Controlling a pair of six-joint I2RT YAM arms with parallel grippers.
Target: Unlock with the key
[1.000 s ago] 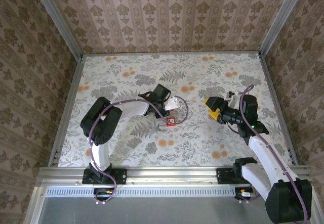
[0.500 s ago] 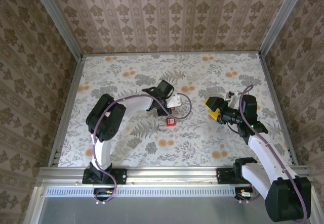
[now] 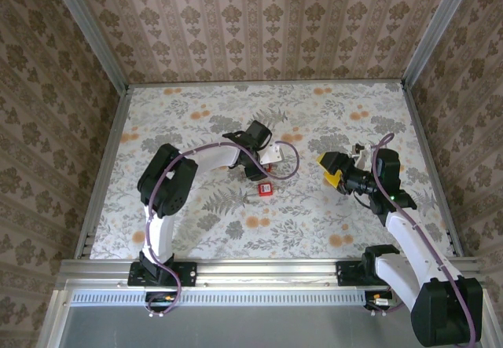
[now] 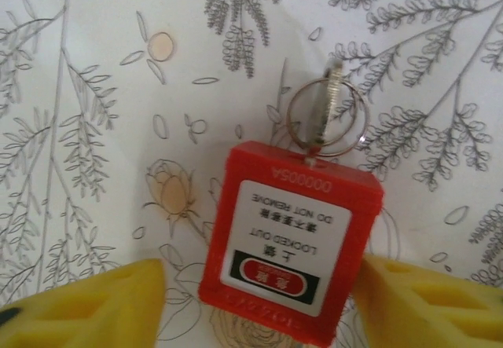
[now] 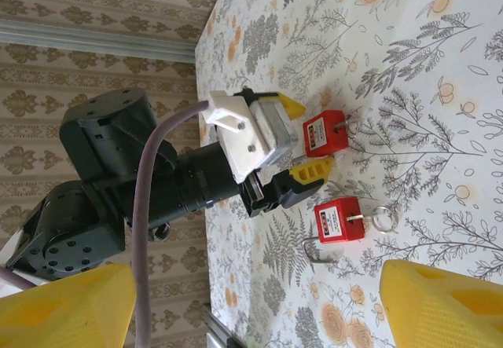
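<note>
- The padlock (image 4: 287,242) lies flat on the counter (image 3: 181,112), label up, with the key (image 4: 324,104) standing out of one end.
- The left end effector (image 4: 261,269) straddles the padlock with its fingers apart: one is just beside the red body, the other clear of it.
- A second padlock (image 5: 339,220) lies near, outside those fingers.
- The right end effector (image 3: 329,168) hovers well to the right, fingers wide apart, gripping nothing.
</note>
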